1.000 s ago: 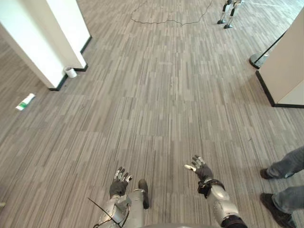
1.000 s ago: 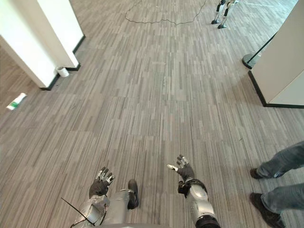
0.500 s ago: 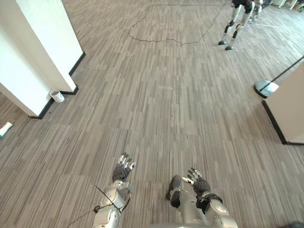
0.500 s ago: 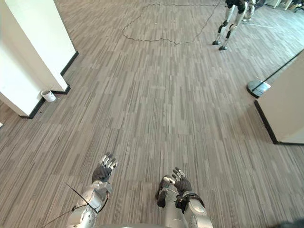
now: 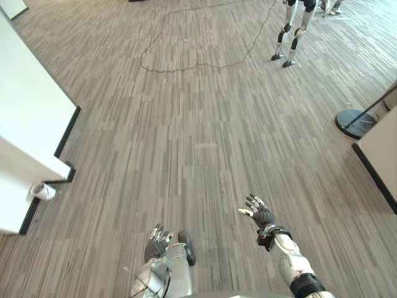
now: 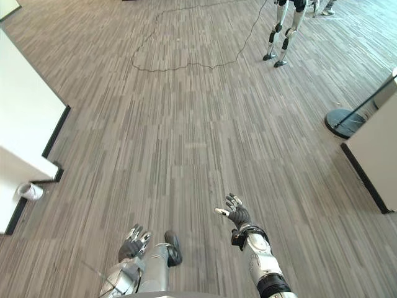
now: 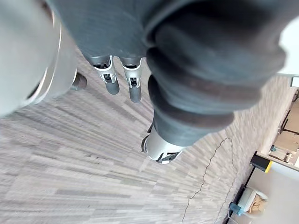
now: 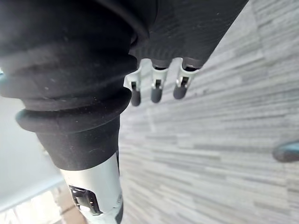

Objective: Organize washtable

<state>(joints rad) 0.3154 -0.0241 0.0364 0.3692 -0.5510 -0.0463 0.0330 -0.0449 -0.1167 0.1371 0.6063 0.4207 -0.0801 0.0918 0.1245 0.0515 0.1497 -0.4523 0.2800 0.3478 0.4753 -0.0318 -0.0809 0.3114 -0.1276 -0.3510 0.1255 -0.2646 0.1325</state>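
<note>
My left hand (image 5: 157, 241) hangs low at the bottom of the eye views, fingers relaxed and holding nothing. My right hand (image 5: 258, 215) is raised a little further out, fingers spread, also holding nothing. Both hover over bare wood-pattern floor. In the left wrist view its fingers (image 7: 122, 81) point straight over the floor; in the right wrist view the fingers (image 8: 156, 88) are straight too. A small white cup or roll (image 5: 41, 190) lies on the floor at the foot of a white wall at the left.
A white wall corner with dark skirting (image 5: 37, 133) stands at the left. Another humanoid robot's legs (image 5: 291, 34) stand at the far back. A black cable (image 5: 186, 62) loops on the floor there. A round stand base (image 5: 352, 121) and a white panel (image 6: 378, 161) are at the right.
The camera has swung, so the whole scene shifted: the wall corner is now closer at the left. My right hand has stretched further forward and my left hand has dropped lower.
</note>
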